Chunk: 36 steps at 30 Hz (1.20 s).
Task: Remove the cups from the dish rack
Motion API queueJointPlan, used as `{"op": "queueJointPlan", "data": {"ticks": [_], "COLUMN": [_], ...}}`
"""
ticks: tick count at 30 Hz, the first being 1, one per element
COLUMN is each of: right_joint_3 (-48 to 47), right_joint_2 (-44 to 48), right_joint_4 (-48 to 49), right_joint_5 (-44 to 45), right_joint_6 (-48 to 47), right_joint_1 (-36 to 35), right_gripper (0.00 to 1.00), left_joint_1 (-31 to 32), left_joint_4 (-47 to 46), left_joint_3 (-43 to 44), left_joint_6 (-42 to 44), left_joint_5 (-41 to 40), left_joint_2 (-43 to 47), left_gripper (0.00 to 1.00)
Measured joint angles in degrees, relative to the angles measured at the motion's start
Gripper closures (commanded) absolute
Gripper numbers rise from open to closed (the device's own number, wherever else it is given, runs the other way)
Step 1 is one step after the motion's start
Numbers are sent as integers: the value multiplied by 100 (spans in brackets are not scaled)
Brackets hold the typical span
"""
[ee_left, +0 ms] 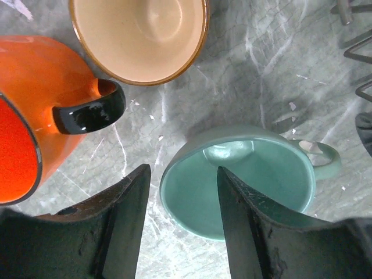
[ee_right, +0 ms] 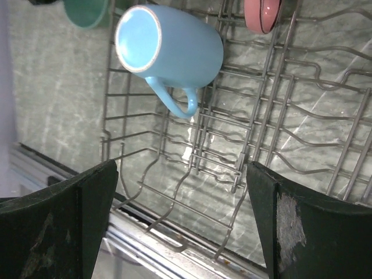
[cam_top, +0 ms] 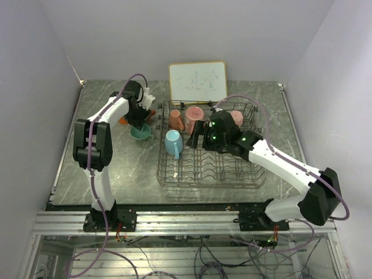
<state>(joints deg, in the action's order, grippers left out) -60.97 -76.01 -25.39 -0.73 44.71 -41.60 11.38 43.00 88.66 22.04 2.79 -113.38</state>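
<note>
Nearest us, the right end effector (ee_right: 181,167) hangs wide open and empty over the dish rack (cam_top: 209,174), with the blue cup (ee_right: 174,46) standing upside down by the rack's left edge. Best bet there: grip the body near the upturned base and lift clear of the tines. Further back, toward the far-left corner of the surface (cam_top: 116,168), the left end effector (ee_left: 183,170) straddles the rim of the green cup (ee_left: 273,168), fingers apart, not pinching. Rise straight, and mind the orange cup (ee_left: 40,87) beside it. At the rack's far edge, pink cups (cam_top: 193,114) wait.
</note>
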Motion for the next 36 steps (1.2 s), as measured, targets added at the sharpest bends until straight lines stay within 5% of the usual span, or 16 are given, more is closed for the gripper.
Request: {"op": "queueJointPlan", "data": {"ticks": [9, 21, 36], "right_joint_3": [-1078, -2107, -2308], "right_joint_2": [-1370, -3091, -3718], "right_joint_4": [-400, -682, -704], "right_joint_5": [990, 1917, 2404], "right_joint_6": [-439, -1038, -1287], "right_joint_1": [-964, -1471, -1650], "right_gripper": [12, 23, 56], "left_joint_1": [2, -807, -1193], "left_joint_4": [494, 1384, 1567], "left_joint_3": [411, 345, -402], "left_joint_6": [-11, -72, -210], "left_joint_5": [20, 949, 1569], "left_joint_2": [905, 2933, 3735], "left_gripper": [2, 0, 0]}}
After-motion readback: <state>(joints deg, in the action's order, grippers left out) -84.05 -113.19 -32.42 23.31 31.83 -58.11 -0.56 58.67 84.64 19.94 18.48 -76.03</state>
